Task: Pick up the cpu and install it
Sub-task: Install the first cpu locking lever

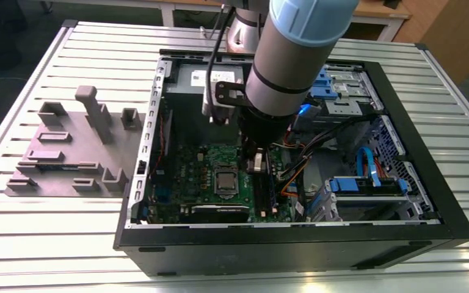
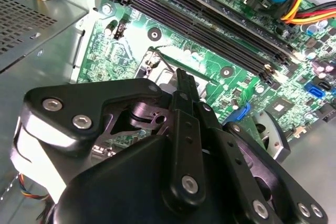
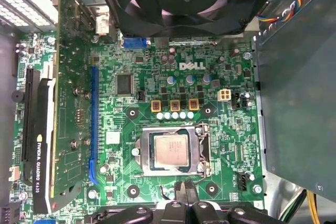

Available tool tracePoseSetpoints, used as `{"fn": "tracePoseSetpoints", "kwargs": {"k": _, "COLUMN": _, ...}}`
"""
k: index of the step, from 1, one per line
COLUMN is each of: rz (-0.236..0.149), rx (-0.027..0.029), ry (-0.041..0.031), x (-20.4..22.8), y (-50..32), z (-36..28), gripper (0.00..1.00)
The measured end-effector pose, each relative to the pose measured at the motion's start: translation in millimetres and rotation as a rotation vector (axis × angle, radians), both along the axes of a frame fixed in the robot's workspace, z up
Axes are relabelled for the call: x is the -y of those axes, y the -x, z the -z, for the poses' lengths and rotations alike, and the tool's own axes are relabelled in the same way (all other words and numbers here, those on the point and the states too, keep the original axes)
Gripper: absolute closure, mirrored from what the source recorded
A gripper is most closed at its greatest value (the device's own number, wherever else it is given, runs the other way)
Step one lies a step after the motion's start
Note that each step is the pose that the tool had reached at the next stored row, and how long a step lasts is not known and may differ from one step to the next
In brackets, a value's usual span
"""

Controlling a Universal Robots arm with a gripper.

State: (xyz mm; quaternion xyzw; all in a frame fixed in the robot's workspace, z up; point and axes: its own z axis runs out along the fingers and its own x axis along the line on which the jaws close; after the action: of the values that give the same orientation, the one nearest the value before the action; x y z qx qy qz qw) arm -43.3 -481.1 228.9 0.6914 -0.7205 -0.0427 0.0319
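The cpu (image 3: 169,153) lies flat in its socket (image 3: 205,153); we judge it light, rigid, fragile, best taken by opposite edges. Just beside the cpu, the pincer (image 3: 185,188) seems clenched, empty.

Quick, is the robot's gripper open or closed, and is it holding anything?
Gripper: closed, holding nothing; the cpu sits in its socket.

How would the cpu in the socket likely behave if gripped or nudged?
The cpu looks like a thin flat plate with a metal top, so probably stiff and light, unlikely to roll or tip. Its smooth top and low edges may make it slippery to pinch. Lying inside the socket frame, it would likely resist a sideways push.
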Motion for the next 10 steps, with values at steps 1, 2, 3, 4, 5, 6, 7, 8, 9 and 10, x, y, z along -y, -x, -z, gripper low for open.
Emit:
{"fn": "tracePoseSetpoints", "kwargs": {"k": 1, "rz": -0.002, "rx": 0.0008, "ry": -0.0003, "x": 0.0, "y": 0.0, "z": 0.1, "gripper": 0.89}}
{"fn": "tracePoseSetpoints", "kwargs": {"k": 2, "rz": -0.005, "rx": 0.0012, "ry": -0.0005, "x": 0.1, "y": -0.1, "z": 0.1, "gripper": 0.89}}
{"fn": "tracePoseSetpoints", "kwargs": {"k": 3, "rz": -0.007, "rx": 0.0015, "ry": -0.0008, "x": 0.2, "y": -0.1, "z": 0.2, "gripper": 0.89}}
{"fn": "tracePoseSetpoints", "kwargs": {"k": 4, "rz": -0.008, "rx": 0.0017, "ry": -0.0009, "x": 0.3, "y": 0.0, "z": 0.3, "gripper": 0.89}}
{"fn": "tracePoseSetpoints", "kwargs": {"k": 5, "rz": -0.011, "rx": 0.0018, "ry": -0.0010, "x": 0.4, "y": 0.0, "z": 0.5, "gripper": 0.89}}
{"fn": "tracePoseSetpoints", "kwargs": {"k": 6, "rz": -0.013, "rx": 0.0018, "ry": -0.0010, "x": 0.7, "y": 0.1, "z": 0.5, "gripper": 0.89}}
{"fn": "tracePoseSetpoints", "kwargs": {"k": 7, "rz": -0.015, "rx": 0.0018, "ry": -0.0008, "x": 1.1, "y": 0.1, "z": 0.6, "gripper": 0.89}}
{"fn": "tracePoseSetpoints", "kwargs": {"k": 8, "rz": -0.017, "rx": 0.0018, "ry": -0.0009, "x": 1.2, "y": 0.0, "z": 0.7, "gripper": 0.89}}
{"fn": "tracePoseSetpoints", "kwargs": {"k": 9, "rz": -0.020, "rx": 0.0018, "ry": -0.0009, "x": 1.3, "y": 0.0, "z": 0.8, "gripper": 0.89}}
{"fn": "tracePoseSetpoints", "kwargs": {"k": 10, "rz": -0.022, "rx": 0.0018, "ry": -0.0009, "x": 1.4, "y": 0.0, "z": 0.9, "gripper": 0.89}}
